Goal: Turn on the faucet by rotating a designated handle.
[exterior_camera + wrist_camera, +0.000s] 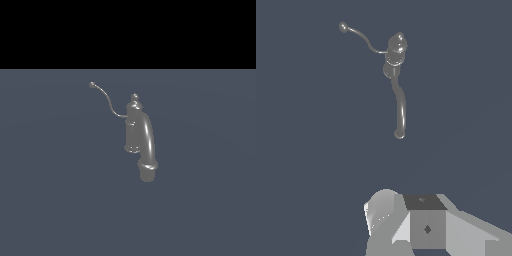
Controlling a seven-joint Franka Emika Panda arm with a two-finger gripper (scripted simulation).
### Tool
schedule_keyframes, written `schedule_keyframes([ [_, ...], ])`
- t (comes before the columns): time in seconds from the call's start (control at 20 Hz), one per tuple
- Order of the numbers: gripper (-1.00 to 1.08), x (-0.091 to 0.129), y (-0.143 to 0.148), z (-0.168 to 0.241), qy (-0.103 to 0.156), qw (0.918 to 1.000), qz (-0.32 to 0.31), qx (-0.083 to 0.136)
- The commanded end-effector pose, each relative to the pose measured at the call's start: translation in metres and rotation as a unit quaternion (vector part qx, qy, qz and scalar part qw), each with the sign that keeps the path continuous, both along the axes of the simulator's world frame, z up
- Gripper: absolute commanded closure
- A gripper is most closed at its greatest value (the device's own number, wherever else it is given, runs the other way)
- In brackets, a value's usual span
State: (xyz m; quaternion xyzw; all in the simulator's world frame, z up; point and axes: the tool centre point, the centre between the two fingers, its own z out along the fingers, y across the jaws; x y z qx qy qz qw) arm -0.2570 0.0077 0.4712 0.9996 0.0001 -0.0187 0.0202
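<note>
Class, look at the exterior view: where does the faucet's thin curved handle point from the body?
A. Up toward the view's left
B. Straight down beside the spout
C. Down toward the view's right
A: the handle rises from the faucet body, its ball tip up and to the view's left.

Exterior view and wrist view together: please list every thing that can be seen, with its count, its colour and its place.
faucet: one, grey metal, upright on the floor near the middle of the exterior view.
spout: one, grey, thick arch curving from the faucet's top down to a collar in front of it.
knob: one, grey, on top of the faucet body.
handle: one, grey, thin curved lever with a ball tip, reaching up toward the exterior view's left.
floor: one, dark blue-grey, under the faucet.
gripper: one, grey and white, only in the wrist view, far from the faucet; fingers not clearly visible.
</note>
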Motion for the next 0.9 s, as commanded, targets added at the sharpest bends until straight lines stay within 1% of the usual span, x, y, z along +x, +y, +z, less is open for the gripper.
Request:
schedule_keyframes([
  [0.0, 1.08, 0.0000, 0.0000, 0.0000, 0.000, 1.0000, 0.000, 0.000],
  [0.45, 1.08, 0.0041, 0.0010, 0.0092, -0.016, 0.9998, 0.003, -0.013],
  [0.85, 1.08, 0.0075, 0.0017, 0.0084, -0.016, 0.9998, -0.004, -0.011],
])
